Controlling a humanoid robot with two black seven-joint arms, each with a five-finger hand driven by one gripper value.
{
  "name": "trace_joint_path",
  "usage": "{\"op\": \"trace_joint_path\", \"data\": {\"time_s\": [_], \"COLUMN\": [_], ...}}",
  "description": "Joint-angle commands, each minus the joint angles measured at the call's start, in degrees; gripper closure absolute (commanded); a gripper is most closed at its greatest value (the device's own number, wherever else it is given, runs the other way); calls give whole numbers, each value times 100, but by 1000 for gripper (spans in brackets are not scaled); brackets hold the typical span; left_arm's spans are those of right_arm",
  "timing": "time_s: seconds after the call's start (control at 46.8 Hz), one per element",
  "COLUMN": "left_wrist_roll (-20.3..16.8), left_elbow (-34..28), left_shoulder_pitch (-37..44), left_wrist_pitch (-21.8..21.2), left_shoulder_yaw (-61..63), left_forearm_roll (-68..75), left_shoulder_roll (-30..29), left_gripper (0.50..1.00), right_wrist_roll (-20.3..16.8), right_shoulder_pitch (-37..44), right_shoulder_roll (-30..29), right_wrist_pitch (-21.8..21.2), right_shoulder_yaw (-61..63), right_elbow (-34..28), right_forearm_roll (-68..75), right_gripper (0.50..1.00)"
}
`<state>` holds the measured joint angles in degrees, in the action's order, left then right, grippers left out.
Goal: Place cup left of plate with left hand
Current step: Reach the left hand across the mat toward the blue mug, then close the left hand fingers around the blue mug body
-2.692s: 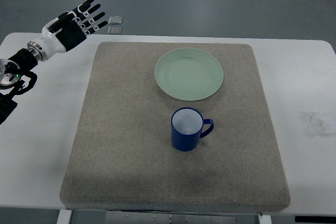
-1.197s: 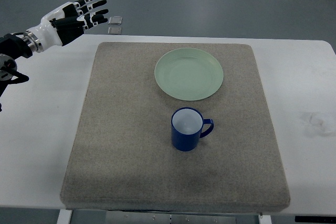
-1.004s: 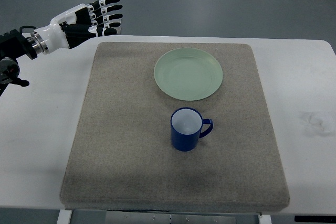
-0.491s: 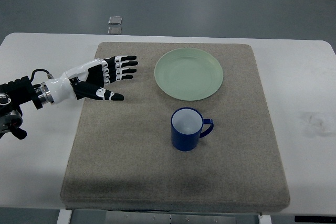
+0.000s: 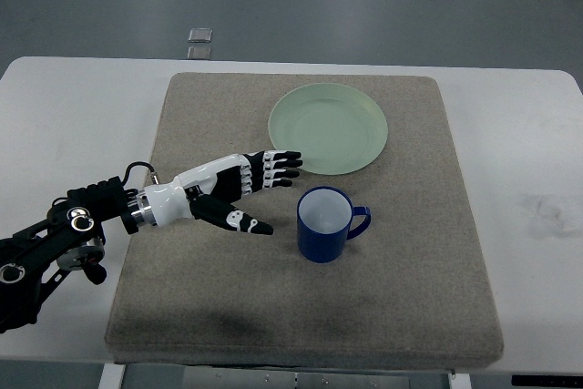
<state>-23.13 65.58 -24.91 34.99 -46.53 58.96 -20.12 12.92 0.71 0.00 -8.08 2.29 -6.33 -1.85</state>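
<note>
Blue white-lined handled cup (image 5: pixel 323 225)

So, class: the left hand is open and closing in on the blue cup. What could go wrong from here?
1. The left hand comes in low from the side, so its fingers might push the upright blue cup rather than wrap it.
2. The green plate sits just beyond the cup and the fingertips are already near its rim; a loose carry could clip it.
</note>
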Motion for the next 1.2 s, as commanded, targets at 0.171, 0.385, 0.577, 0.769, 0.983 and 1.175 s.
{"op": "trace_joint_path", "data": {"time_s": [0.171, 0.385, 0.577, 0.769, 0.983, 1.175], "left_wrist_roll": [10, 37, 45, 45, 45, 45], "left_elbow": [-115, -124, -133, -194, -203, -239], "left_shoulder_pitch": [-76, -190, -225, -287, -296, -296], "left_wrist_pitch": [1, 1, 1, 1, -54, -177], "left_shoulder_yaw": [180, 285, 496, 549, 619, 619], "left_forearm_roll": [239, 265, 256, 256, 256, 256], "left_shoulder_roll": [298, 500, 588, 650, 685, 711], "left_gripper": [501, 501, 501, 501, 504, 516], "right_wrist_roll": [0, 0, 0, 0, 0, 0], "right_shoulder_pitch": [0, 0, 0, 0, 0, 0], "right_shoulder_roll": [0, 0, 0, 0, 0, 0], "right_wrist_pitch": [0, 0, 0, 0, 0, 0], "right_shoulder_yaw": [0, 0, 0, 0, 0, 0], "right_elbow": [0, 0, 0, 0, 0, 0], "right_forearm_roll": [1, 1, 1, 1, 1, 1], "right_gripper": [568, 568, 568, 568, 568, 568]}}
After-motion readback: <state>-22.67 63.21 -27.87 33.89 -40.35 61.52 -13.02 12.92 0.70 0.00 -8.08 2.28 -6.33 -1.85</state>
